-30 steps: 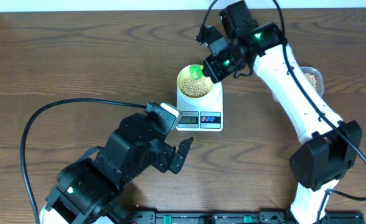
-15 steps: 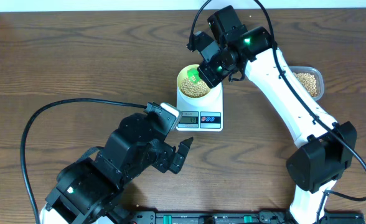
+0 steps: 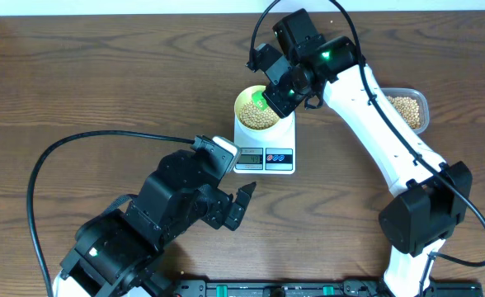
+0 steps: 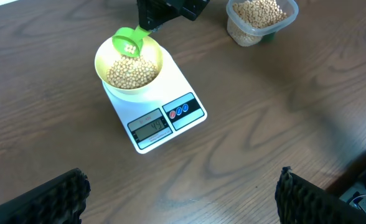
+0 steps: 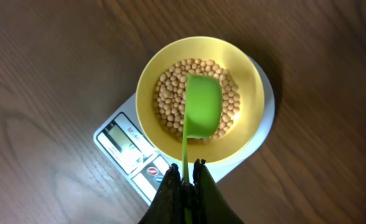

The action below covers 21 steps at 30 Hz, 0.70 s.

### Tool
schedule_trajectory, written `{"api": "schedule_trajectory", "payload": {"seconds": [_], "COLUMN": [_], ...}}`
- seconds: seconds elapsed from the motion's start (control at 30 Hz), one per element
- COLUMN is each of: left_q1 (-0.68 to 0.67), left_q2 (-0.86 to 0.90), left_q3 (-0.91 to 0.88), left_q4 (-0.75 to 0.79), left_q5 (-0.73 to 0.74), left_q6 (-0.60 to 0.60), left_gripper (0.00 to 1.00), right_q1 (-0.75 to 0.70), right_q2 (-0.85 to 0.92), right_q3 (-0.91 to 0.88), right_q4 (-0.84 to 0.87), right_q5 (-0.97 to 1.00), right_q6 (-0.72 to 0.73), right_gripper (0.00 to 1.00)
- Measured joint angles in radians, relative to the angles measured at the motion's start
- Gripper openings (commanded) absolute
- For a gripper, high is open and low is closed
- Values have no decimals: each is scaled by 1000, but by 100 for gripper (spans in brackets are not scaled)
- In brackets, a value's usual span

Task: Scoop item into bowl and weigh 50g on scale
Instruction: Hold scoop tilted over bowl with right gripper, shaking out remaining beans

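The pale yellow-green bowl (image 3: 257,110) (image 4: 129,63) (image 5: 198,98) stands on the white scale (image 3: 266,142) (image 4: 153,102) (image 5: 124,146) and holds a heap of beige beans (image 5: 170,93). My right gripper (image 3: 285,87) (image 5: 187,169) is shut on the handle of a green scoop (image 5: 203,106) (image 4: 128,43), held over the bowl with a few beans in it. My left gripper (image 3: 241,202) (image 4: 182,193) is open and empty over bare table in front of the scale. The scale's display (image 4: 150,127) is lit; I cannot read it surely.
A clear plastic tub (image 3: 409,107) (image 4: 261,18) with more beans stands to the right of the scale. A black cable (image 3: 61,153) arcs over the left of the table.
My right gripper has barely moved with the scoop, which is still over the bowl. The left arm has not moved.
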Motion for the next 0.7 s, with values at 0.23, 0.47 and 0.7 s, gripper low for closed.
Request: {"api": "schedule_trajectory", "payload": {"seconds": [0.23,0.47,0.7], "left_q1": [0,0,0], "left_q2": [0,0,0], "left_q3": [0,0,0], "left_q4": [0,0,0], "left_q5": [0,0,0], "left_q6": [0,0,0], "left_gripper": [98,98,98], "right_q1": [0,15,20], "right_q2": [0,0,0], "right_q3": [0,0,0], "right_q4": [12,6,2], "right_q5": [3,3,3], "right_q6": [-31,-71,-93], "right_gripper": [1,1,1]}}
